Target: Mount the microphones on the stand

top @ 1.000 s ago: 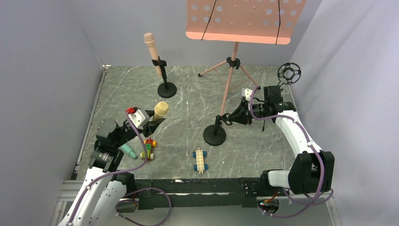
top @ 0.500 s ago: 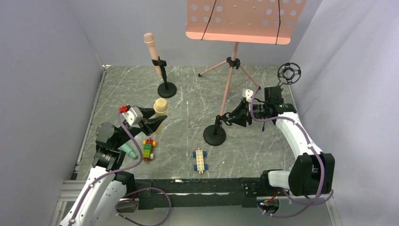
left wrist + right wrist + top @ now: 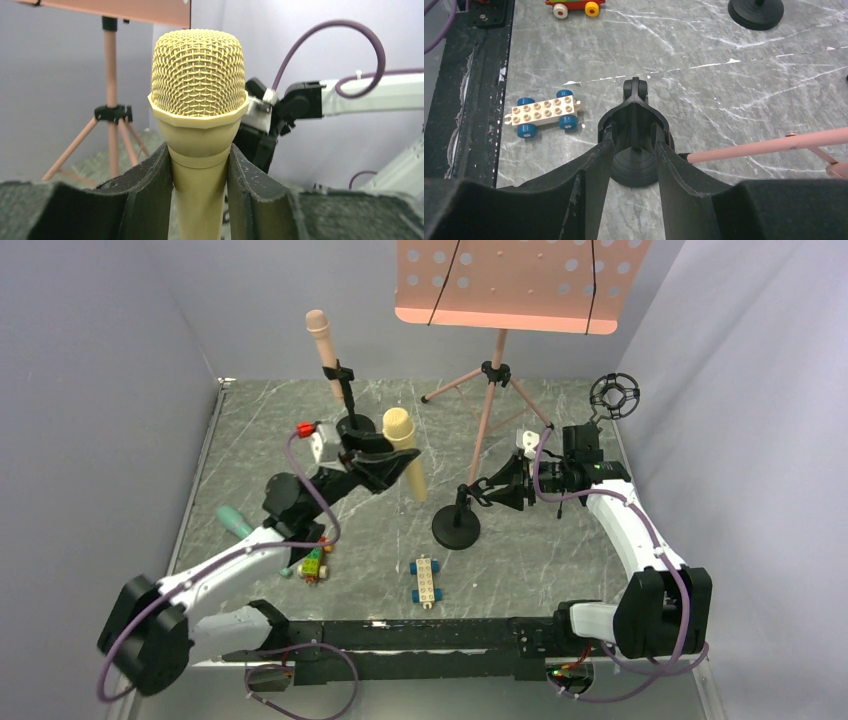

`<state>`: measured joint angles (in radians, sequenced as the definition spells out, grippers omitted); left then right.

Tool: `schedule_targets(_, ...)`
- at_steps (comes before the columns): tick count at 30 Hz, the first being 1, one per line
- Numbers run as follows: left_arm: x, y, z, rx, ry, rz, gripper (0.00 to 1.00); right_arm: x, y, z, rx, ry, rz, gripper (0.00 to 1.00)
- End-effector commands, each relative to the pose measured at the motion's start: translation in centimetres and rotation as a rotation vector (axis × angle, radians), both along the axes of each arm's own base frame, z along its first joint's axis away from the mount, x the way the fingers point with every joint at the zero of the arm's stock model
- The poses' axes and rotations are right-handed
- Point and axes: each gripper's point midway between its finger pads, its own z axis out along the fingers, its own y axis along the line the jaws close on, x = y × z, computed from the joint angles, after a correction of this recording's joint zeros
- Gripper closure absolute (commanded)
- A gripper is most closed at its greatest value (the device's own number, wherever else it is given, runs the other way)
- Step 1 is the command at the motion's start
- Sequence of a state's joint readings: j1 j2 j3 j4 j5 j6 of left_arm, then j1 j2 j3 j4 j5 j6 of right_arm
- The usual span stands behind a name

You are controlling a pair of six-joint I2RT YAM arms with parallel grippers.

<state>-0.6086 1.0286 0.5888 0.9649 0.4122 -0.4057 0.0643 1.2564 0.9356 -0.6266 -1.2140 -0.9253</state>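
My left gripper (image 3: pixel 385 468) is shut on the pale yellow microphone (image 3: pixel 401 448), held upright with its mesh head (image 3: pixel 197 80) above the fingers (image 3: pixel 145 185), over the middle of the table. An empty black stand (image 3: pixel 456 529) is just to its right. My right gripper (image 3: pixel 495 490) is open, its fingers (image 3: pixel 591 175) inside the mouth of that stand's clip (image 3: pixel 634 112). The pink microphone (image 3: pixel 320 340) sits in the clip of the far stand (image 3: pixel 354 430). On the table at the left lies the teal microphone (image 3: pixel 235 522).
A pink music stand (image 3: pixel 520 285) on a tripod (image 3: pixel 487 420) rises at the back. A white toy car with blue wheels (image 3: pixel 426 580) and a colourful brick car (image 3: pixel 316 562) lie near the front. A black ring mount (image 3: pixel 614 395) stands at the far right.
My left arm has swung the yellow microphone up and rightward from the left side toward the empty stand. My right gripper's jaws have spread at the clip.
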Motion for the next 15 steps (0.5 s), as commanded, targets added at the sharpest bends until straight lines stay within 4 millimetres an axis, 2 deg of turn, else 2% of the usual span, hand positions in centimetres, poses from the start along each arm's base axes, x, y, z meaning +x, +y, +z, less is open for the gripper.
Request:
schedule_targets(1, 0.8, -1.7, 6.1, -0.201, -0.115, 0.015, 1.0, 0.2, -0.1, -0.9, -0.023, -0.033, 0.01, 0.49)
schedule_targets(5, 1.8, -4.4, 6.8, -0.242, -0.113, -0.014, 1.0, 0.0, -0.1, -0.9, -0.02, -0.033, 0.016, 0.5)
schedule_targets(9, 2.4, -7.0, 6.5, -0.267, -0.095, -0.036, 1.0, -0.1, 0.0, -1.1, -0.018, -0.022, 0.024, 0.5)
schedule_targets(15, 3.3, -9.5, 5.3, -0.296, -0.052, -0.039, 1.0, -0.2, 0.0, -1.1, -0.015, -0.021, 0.031, 0.5)
